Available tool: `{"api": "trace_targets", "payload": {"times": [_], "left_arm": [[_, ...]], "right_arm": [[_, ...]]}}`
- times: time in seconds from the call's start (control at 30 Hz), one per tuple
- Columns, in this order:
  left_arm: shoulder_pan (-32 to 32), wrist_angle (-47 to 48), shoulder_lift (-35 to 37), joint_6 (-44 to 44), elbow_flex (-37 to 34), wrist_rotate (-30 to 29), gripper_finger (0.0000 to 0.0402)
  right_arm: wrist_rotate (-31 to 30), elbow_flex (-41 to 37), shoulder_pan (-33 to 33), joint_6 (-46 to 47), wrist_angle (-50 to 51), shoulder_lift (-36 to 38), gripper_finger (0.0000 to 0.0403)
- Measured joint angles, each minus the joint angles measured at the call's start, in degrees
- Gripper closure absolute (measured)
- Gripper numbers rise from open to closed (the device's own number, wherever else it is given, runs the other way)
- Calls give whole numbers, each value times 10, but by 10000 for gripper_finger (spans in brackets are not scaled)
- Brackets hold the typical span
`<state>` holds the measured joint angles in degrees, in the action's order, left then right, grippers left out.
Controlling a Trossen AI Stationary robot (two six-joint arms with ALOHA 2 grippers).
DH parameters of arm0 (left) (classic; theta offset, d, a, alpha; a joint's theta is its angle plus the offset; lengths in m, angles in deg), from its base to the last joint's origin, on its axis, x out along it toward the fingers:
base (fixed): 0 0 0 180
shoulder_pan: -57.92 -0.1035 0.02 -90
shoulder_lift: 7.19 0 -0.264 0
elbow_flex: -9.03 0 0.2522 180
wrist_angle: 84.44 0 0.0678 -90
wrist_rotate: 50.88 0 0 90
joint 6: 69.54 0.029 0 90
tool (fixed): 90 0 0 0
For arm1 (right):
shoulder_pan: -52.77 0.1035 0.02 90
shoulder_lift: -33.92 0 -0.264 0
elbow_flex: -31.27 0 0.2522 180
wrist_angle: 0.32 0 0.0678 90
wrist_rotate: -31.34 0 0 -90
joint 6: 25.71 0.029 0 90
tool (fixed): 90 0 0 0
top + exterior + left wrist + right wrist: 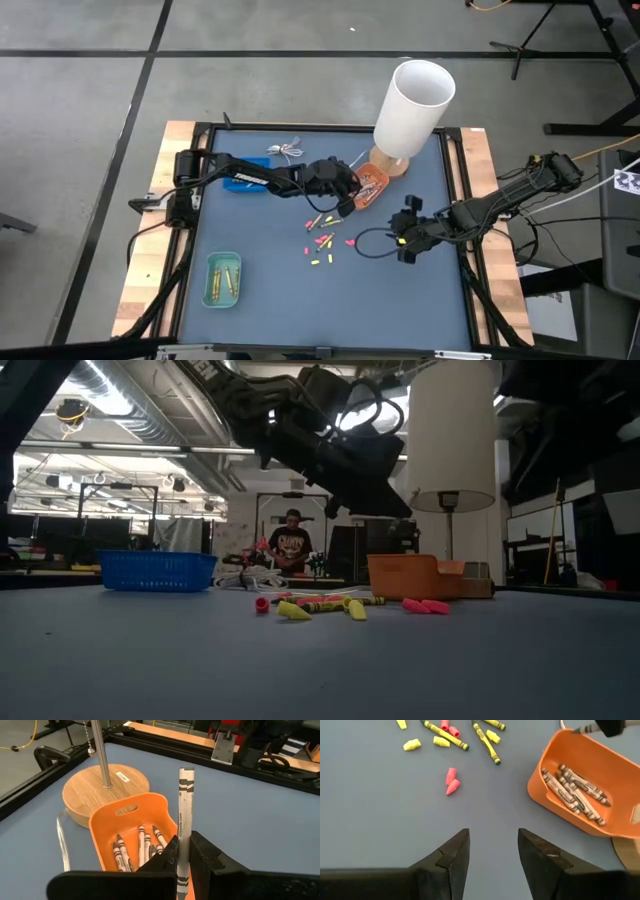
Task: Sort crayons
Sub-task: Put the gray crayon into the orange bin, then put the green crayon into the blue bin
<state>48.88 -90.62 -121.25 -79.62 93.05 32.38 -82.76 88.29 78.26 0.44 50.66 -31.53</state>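
Note:
My left gripper (184, 849) hangs over the orange tray (371, 186) beside the lamp's wooden base (105, 790), shut on a white-grey crayon (185, 800). Several like crayons (145, 845) lie in the tray. Yellow crayons and small pink and yellow bits (322, 240) lie loose on the blue mat at mid table. My right gripper (492, 847) hovers open over bare mat to the right of them, nothing between its fingers. In the right wrist view the left gripper's crayon (582, 729) shows above the tray's rim (555, 750). My left gripper pinches the white-grey crayon between its two fingers, on the crayon's near part (182, 851). The crayon lies across the fingers and sticks out on both sides of them. It is lifted clear, above the orange tray, slanting slightly down.
A lamp with a tall white shade (415, 105) stands at the far side, next to the tray. A blue basket (245, 180) sits far left, and a teal tray (222, 280) with yellow crayons near left. A person (291, 545) stands in the room behind the table.

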Motion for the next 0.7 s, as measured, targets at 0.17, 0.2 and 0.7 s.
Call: {"api": "trace_targets", "payload": {"times": [0.17,0.2,0.7], "left_arm": [[0,-2,0,1,0,0,391],[0,-2,0,1,0,0,391],[0,-3,0,1,0,-52,294]], "right_arm": [[0,0,0,-31,-19,0,237],[0,0,0,-39,-21,0,237],[0,0,0,-126,-80,0,237]]}}
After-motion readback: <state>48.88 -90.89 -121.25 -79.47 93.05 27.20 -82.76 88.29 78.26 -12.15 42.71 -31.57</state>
